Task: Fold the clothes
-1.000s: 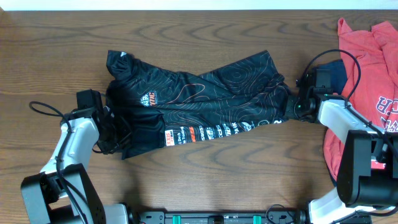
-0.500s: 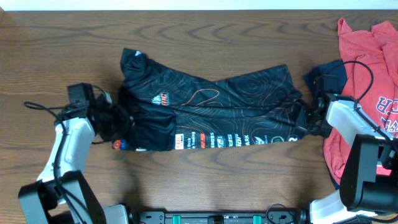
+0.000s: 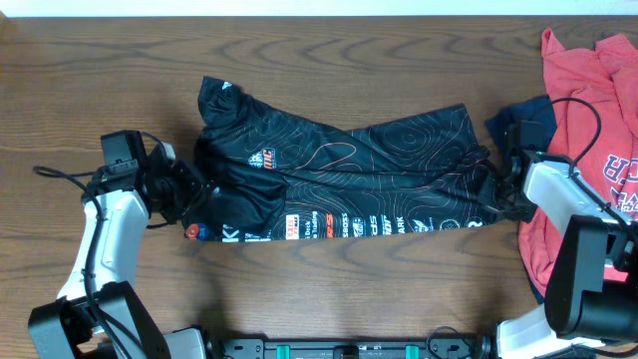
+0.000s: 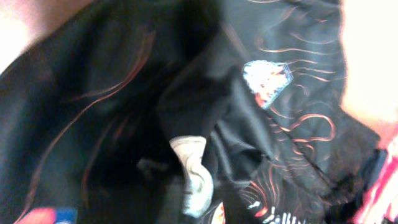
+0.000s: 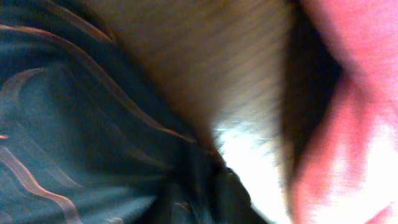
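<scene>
Evidently the left gripper (image 3: 191, 195) and right gripper (image 3: 495, 196) were each opening at an end of the black jersey (image 3: 349, 175), which lay stretched across the table (image 3: 329, 299). Pulling both ends evenly would flatten its bunched far folds; the right one should stay off the coral T-shirt (image 3: 588, 90) beyond.

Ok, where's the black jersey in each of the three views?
Overhead: jersey spread across the middle of the table.
Left wrist: jersey fills nearly the whole picture, bunched.
Right wrist: jersey at left and bottom.
Shared landmark: its orange contour lines, in all three; the red T-shirt is at right overhead and in the right wrist view.
</scene>
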Robot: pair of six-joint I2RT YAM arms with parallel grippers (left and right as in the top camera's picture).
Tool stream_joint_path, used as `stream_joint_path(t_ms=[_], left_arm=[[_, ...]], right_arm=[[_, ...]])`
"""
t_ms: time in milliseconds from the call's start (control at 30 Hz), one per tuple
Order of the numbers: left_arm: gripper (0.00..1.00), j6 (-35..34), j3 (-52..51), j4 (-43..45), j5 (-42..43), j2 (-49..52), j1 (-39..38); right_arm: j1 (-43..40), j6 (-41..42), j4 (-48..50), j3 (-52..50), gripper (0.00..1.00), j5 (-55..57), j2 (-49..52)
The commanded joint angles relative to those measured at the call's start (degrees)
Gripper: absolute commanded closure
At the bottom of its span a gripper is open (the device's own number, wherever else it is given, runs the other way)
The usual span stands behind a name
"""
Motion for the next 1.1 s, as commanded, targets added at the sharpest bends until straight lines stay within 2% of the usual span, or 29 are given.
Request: stream_joint_path(t_ms=[0, 67, 133, 300, 367, 433, 467, 600, 867, 1067], left_arm=[[0.4, -0.4, 0.8, -2.6, -8.2, 0.1, 0.2], [0.37, -0.4, 0.8, -4.5, -10.7, 0.1, 0.2], [0.37, -0.3, 0.8, -5.6, -11.7, 0.1, 0.2], [0.41, -0.2, 0.5, -4.9, -11.7, 0.4, 0.2], [0.59, -0.2, 0.3, -3.6, -11.6, 0.4, 0.2], [0.66, 0.7, 0.3, -2.3, -11.3, 0.4, 0.2], [0.66, 1.6, 0.3, -2.0, -11.1, 0.4, 0.2], [0.66, 6.6, 0.1, -1.9, -11.3, 0.5, -0.6], [0.66, 6.9, -4.5, 3.0, -11.7, 2.4, -2.7], [0.64, 6.9, -5.3, 2.5, -11.7, 2.7, -2.7]], right_arm=[[-0.6, 0.5, -0.4, -2.1, 0.48, 0.3, 2.5], [-0.6, 0.5, -2.2, -0.5, 0.42, 0.3, 2.1], [-0.6, 0.5, -4.3, 1.6, 0.42, 0.2, 1.3], [-0.6, -9.6, -5.2, 6.4, 0.54, -13.0, -1.6], [-0.6, -13.2, -3.8, 7.4, 0.63, -20.2, -2.2], [-0.6, -13.9, -2.5, 8.1, 0.73, -23.9, -2.3], [-0.6, -13.9, -2.3, 8.3, 0.74, -24.3, -2.3], [0.2, -14.4, -2.1, 7.9, 0.73, -24.4, -2.3], [2.1, -14.6, 1.9, 1.8, 0.73, -19.0, -1.4], [2.0, -14.5, 10.8, -5.5, 0.71, -19.0, -1.2]])
